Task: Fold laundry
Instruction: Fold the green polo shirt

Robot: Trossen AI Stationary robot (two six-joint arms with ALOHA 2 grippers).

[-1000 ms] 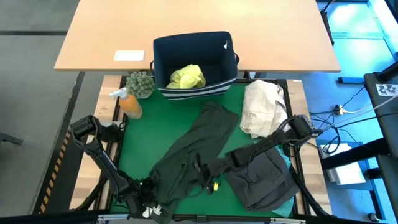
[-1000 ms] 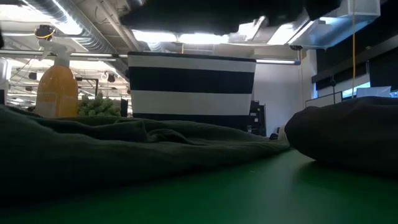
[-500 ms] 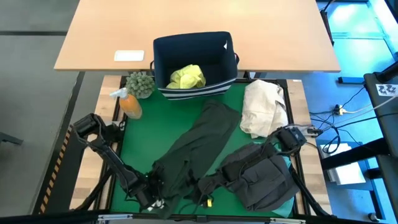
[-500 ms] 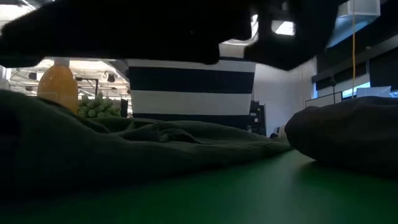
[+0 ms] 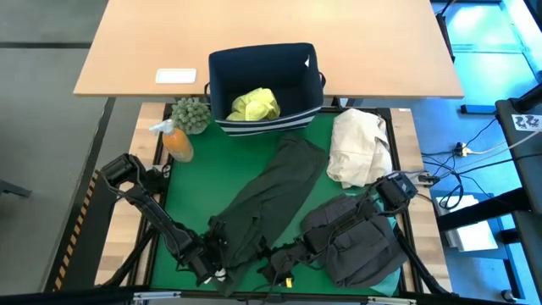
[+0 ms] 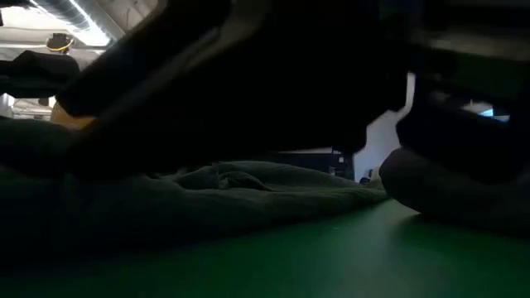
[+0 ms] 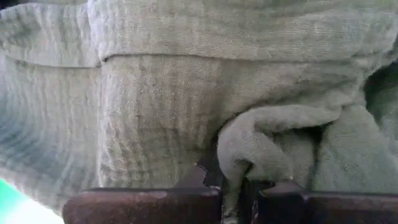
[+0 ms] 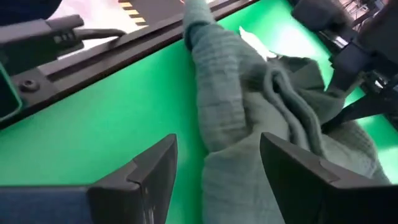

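A long dark olive garment (image 5: 271, 191) lies slantwise on the green mat, from near the bin to the near edge. My left gripper (image 5: 212, 264) is at its near end, shut on a fold of it (image 7: 231, 200). My right gripper (image 5: 276, 269) is open just right of that end, its fingers either side of the garment's edge (image 8: 230, 130); whether they touch the cloth, I cannot tell. A charcoal grey garment (image 5: 360, 241) lies crumpled at the near right under the right arm. A yellow-green shirt (image 5: 254, 103) sits in the bin. In the low view a dark arm (image 6: 273, 74) fills the upper picture. My left gripper pinches a raised fold of the olive garment (image 7: 239, 158) between its two fingers, near the garment's near end. The fold bulges just ahead of the fingertips (image 7: 186, 202). The rest of the cloth lies slack on the mat.
The navy bin (image 5: 222, 80) stands at the mat's far edge, a cream cloth bundle (image 5: 360, 148) at the far right. An orange spray bottle (image 5: 176, 141) and a small green plant (image 5: 192, 112) stand at the far left corner. Bare green mat (image 5: 203, 182) shows left of the garment.
My right gripper has moved toward the near edge and leftward, coming down beside the olive garment's near end; its arm now blocks most of the low view. My left gripper has shifted slightly rightward and farther in, and the garment's near end has bunched narrower.
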